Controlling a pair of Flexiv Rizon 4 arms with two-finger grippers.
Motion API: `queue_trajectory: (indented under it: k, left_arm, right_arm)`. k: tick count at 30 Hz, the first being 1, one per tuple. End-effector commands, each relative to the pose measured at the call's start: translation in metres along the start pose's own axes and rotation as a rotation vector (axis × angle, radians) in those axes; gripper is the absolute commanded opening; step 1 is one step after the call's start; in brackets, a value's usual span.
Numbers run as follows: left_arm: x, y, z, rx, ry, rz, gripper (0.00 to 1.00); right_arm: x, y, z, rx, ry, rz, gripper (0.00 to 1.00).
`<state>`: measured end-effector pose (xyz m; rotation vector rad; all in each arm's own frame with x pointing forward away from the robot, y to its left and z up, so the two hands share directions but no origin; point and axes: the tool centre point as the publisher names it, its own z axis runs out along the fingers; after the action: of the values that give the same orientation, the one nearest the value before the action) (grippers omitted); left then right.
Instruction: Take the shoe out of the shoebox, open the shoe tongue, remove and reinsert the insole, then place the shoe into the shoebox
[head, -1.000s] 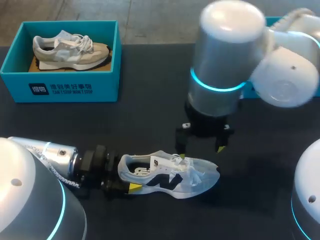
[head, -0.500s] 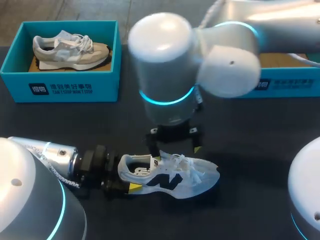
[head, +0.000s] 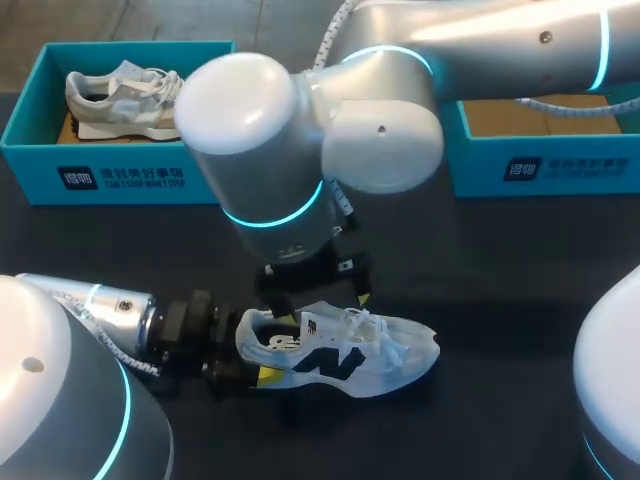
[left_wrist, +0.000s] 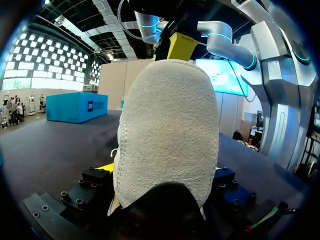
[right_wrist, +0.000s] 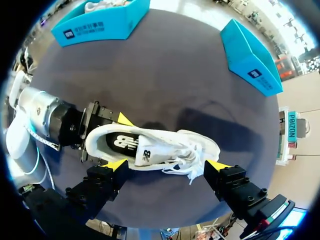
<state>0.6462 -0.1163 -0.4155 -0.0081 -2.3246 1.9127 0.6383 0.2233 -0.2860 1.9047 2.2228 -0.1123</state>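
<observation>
The left pincer (head: 252, 348) pinches the shoe's (head: 345, 352) heel; the right pincer (head: 320, 298) hangs spread above it.

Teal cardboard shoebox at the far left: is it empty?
No, a beige and grey lace-up sneaker lies inside the teal cardboard shoebox.
</observation>
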Motion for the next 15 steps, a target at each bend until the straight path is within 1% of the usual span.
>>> queue_trajectory:
  k: [1,5,15]
  left_arm:
    - [0.001,0.001,-0.002,-0.001,-0.001,0.000,0.00]
    - [0.001,0.001,-0.002,-0.001,-0.001,0.000,0.00]
    - [0.001,0.001,-0.002,-0.001,-0.001,0.000,0.00]
  right_arm:
    - [0.014,-0.010,0.008,-0.018,-0.144,0.083,1.00]
    - [0.016,-0.011,0.013,-0.016,-0.172,0.105,1.00]
    - [0.023,-0.014,0.027,-0.033,-0.201,0.143,1.00]
